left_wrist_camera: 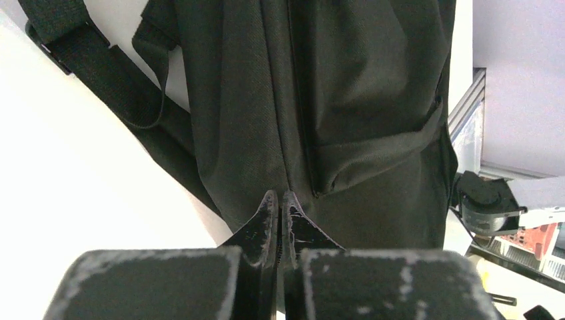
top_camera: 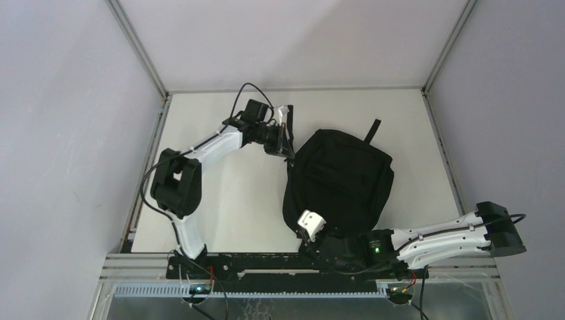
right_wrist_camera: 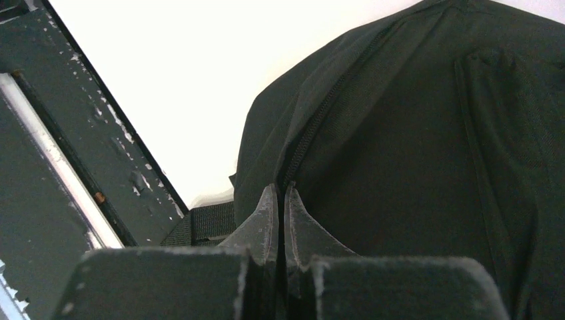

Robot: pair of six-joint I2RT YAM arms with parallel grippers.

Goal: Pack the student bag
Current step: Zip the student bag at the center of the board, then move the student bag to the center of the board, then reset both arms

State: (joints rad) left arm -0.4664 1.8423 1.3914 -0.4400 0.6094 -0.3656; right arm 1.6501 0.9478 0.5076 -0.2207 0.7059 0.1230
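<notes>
Cloth is all the student bag (top_camera: 343, 180) is made of, black and soft. It lies slumped in the middle of the tabletop (top_camera: 226, 193), a bit to the right. It looks flat and saggy, so I think there is little inside and it will be light. A bag like this will not hold its shape. Pull one side and it will fold and slide. Lift it by one spot and the rest will hang down. Nothing about it looks like it could break.

Good places to hold are the zipper (right_wrist_camera: 326, 113) seam that runs round the edge, or the thick strap (top_camera: 373, 130) that sticks out on the far side. To get things in, I think one side of the mouth must be held while the other side is pulled open.

The left gripper (top_camera: 288, 141) is at the far left edge of the bag. Its fingers are pressed together, with the tips right on the zipper seam. I cannot tell if a bit of cloth or a zipper tab is nipped between them. The right gripper (top_camera: 312, 230) is at the near left edge. Its fingers are pressed together too, tips at the seam, and again I cannot tell if they hold anything.
</notes>
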